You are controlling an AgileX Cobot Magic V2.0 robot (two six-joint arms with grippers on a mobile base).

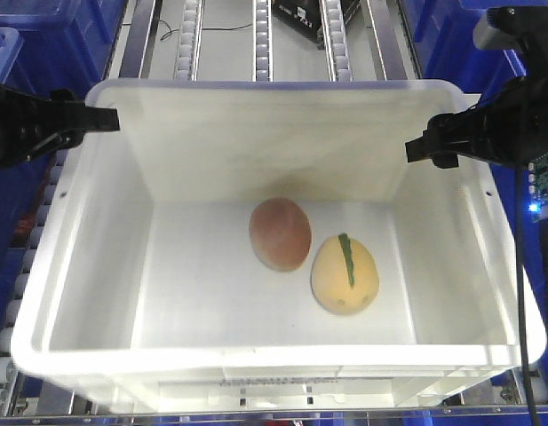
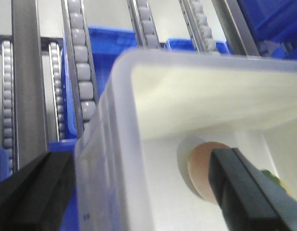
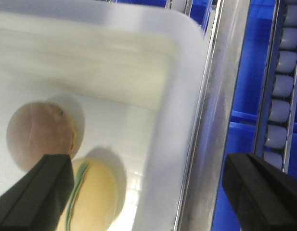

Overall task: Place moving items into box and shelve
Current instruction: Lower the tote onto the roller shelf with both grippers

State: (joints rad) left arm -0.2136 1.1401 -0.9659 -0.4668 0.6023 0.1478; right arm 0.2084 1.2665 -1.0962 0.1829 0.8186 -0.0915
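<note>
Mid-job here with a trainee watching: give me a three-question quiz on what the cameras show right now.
1. True or false: both plush toys already lie inside the white box.
2. Multiple choice: how does the left gripper stand to the box's left wall? A) both fingers inside the box B) one finger on each side of the wall C) both fingers outside
3. Short answer: which toy lies nearer the box's right wall, seen from the front camera?

Key
1. True: the reddish-brown toy and the yellow toy rest on the floor of the box.
2. B; the right gripper straddles the opposite wall likewise.
3. The yellow toy.
</note>
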